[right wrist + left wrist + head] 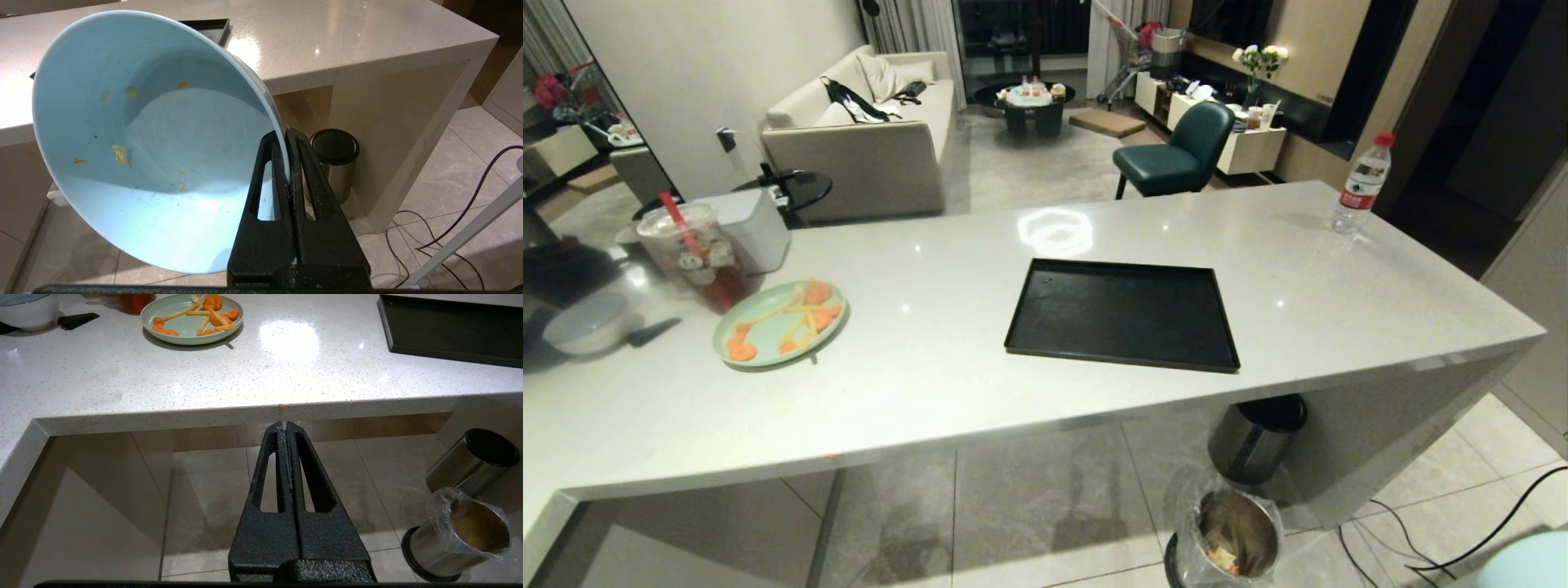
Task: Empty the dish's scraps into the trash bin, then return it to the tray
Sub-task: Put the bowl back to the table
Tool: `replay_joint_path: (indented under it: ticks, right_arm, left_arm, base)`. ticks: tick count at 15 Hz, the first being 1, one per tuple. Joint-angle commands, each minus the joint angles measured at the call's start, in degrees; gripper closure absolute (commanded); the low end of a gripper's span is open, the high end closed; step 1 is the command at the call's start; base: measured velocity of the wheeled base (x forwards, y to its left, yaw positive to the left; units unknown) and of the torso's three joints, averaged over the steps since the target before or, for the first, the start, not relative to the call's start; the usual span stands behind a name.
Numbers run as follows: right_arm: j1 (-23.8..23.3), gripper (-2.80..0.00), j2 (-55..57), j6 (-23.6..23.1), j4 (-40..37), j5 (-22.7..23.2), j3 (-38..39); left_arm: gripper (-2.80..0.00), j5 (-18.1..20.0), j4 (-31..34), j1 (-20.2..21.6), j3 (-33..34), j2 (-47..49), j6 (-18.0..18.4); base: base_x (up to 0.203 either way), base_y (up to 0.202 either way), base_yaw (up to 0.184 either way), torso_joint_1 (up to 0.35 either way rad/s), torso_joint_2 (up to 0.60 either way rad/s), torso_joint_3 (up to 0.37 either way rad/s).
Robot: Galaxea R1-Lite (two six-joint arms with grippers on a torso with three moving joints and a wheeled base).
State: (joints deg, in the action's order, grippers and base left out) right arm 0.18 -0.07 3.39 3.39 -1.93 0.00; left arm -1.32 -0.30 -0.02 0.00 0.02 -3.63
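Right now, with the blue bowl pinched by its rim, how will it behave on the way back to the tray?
The dish looks rigid and glazed, so probably slippery. The right gripper holds only a thin edge of the rim, so it may pivot or slip. Likely fragile if dropped; only crumbs remain inside.

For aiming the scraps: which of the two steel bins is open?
The trash bin lined with a clear bag, out on the floor; the other bin under the counter wears a black lid.

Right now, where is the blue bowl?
In the right wrist view the bowl is off the counter, pinched by its rim in the right pincer, tilted, near the black-lidded bin.
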Motion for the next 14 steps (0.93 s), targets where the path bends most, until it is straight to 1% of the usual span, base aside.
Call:
replay_joint_path:
  ticks: [1, 7, 8, 14]
  right_arm:
    - [0.0, 0.00, 0.1, 0.0, 0.0, 0.0, 0.0]
    - [0.0, 0.00, 0.1, 0.0, 0.0, 0.0, 0.0]
    - [0.0, 0.00, 0.1, 0.0, 0.0, 0.0, 0.0]
    - [0.1, 0.00, 0.1, 0.0, 0.0, 0.0, 0.0]
  left_arm:
    - [0.00, 0.0, 0.0, -0.1, 0.0, 0.1, -0.1]
    - [0.00, 0.0, 0.0, 0.0, 0.0, 0.1, -0.1]
    - [0.00, 0.0, 0.0, 0.0, 0.0, 0.1, -0.1]
    - [0.00, 0.0, 0.0, 0.0, 0.0, 0.1, -0.1]
  base:
    - [0.000, 0.000, 0.000, 0.000, 0.00, 0.000]
    - [0.000, 0.000, 0.000, 0.000, 0.00, 0.000]
    - [0.126, 0.000, 0.000, -0.016, -0.01, 0.008]
    - [0.195, 0.000, 0.000, 0.006, 0.00, -0.001]
